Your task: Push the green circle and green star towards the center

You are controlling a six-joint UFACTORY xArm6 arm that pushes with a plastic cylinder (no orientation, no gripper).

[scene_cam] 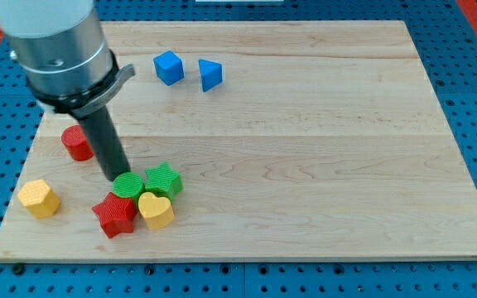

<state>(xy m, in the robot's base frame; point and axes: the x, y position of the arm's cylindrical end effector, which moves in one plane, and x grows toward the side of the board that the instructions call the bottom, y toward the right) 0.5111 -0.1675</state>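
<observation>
- Eight blocks lie on the wooden board (pixel 305 124): two green, two red, two yellow and two blue.
- The green circle (pixel 127 185) lies flat near the board's near-left corner, touching the green star (pixel 164 180) on its right; neither has a long axis, and the star's heading is unclear.
- Just nearer sit the red star (pixel 115 213) and yellow heart (pixel 156 209), packed against the greens.
- My tip (pixel 116 177) rests at the green circle's far-left edge; the rod has no jaws to part or close.
- The red cylinder (pixel 76 142) stands left of the rod, and the yellow hexagon (pixel 39 198) lies further left.
- The blue cube (pixel 169 67) and blue triangle (pixel 210 74) sit side by side at the far edge.
</observation>
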